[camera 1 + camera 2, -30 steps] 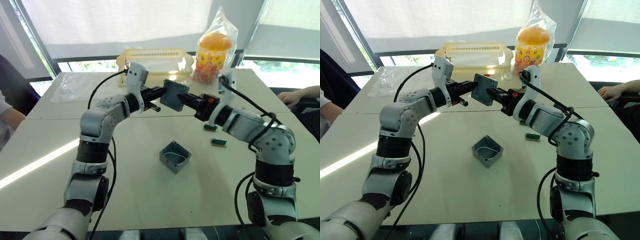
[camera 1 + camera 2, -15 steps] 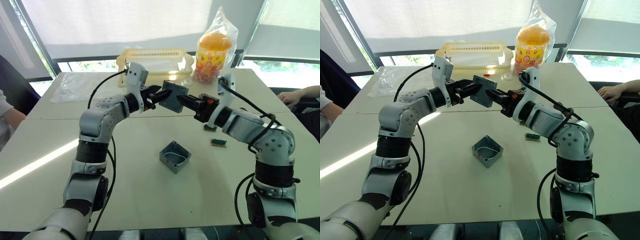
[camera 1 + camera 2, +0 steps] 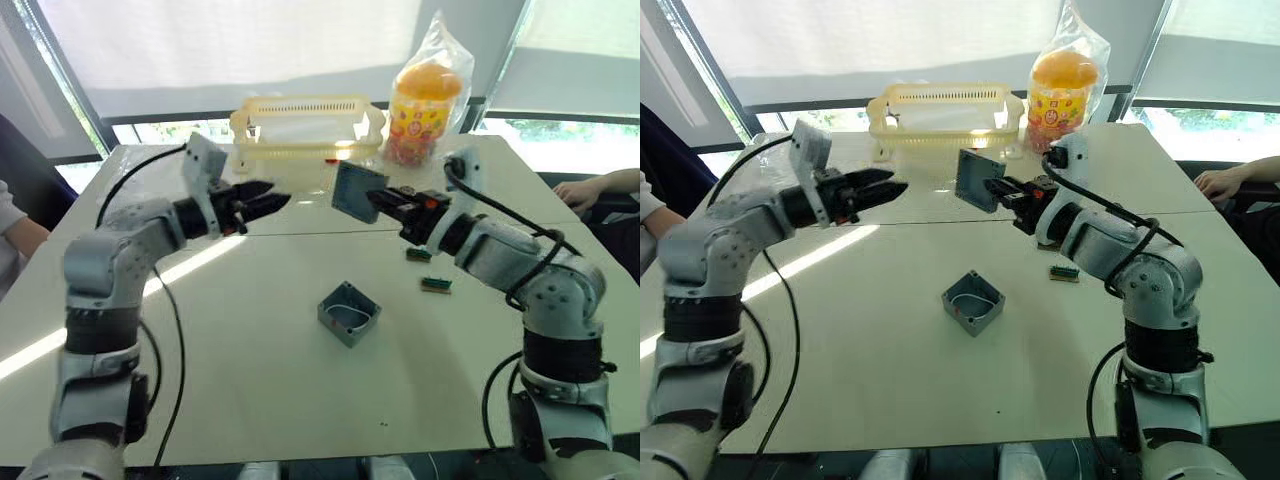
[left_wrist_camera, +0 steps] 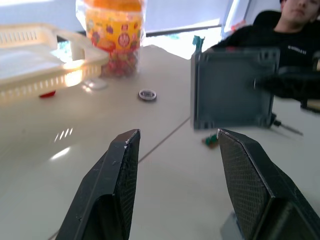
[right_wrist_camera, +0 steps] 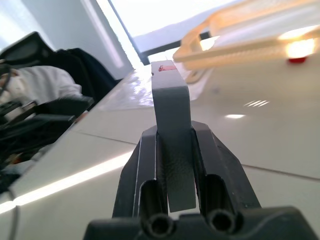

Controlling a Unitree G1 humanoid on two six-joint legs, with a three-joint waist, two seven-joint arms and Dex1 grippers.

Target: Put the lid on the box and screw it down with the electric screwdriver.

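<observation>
My right pincer [image 3: 372,199] is clamped on the lid [image 3: 352,189], held on edge in the air above the surface [image 3: 250,380], well apart from the box [image 3: 349,313]. In the right wrist view the lid [image 5: 172,145] is edge-on between my two fingers [image 5: 145,165], so its face can't be read there; a small red mark sits at its top end. The left wrist view gives the flat side instead: lid [image 4: 235,87] w/ low rim and corner holes, one edge hidden by my right pincer's dark fingers [image 4: 292,82].

My left pincer [image 3: 262,199] is empty, fingers spread, pointing at the lid from the 9 o'clock side w/ a clear gap between them.

The box sits open-topped near the surface's middle, about 6 o'clock from the lid. Inside it a pale wire curl shows, hard to make out; a small red bit on one wall.

At 12 o'clock, far edge: yellow slotted basket [image 3: 305,120]. Its contents can't be told from the head views; the left wrist view shows a small red thing [image 4: 47,93] by its wall, in or out unclear. Beside it at 1 o'clock a bagged orange-topped jar [image 3: 425,110], w/ a small round ring [image 4: 147,94] on the surface near it. Two small green parts [image 3: 436,284] lie at 3 o'clock from the box, too small to read.

A person's arm [image 3: 600,188] is cut off at the right edge.
</observation>
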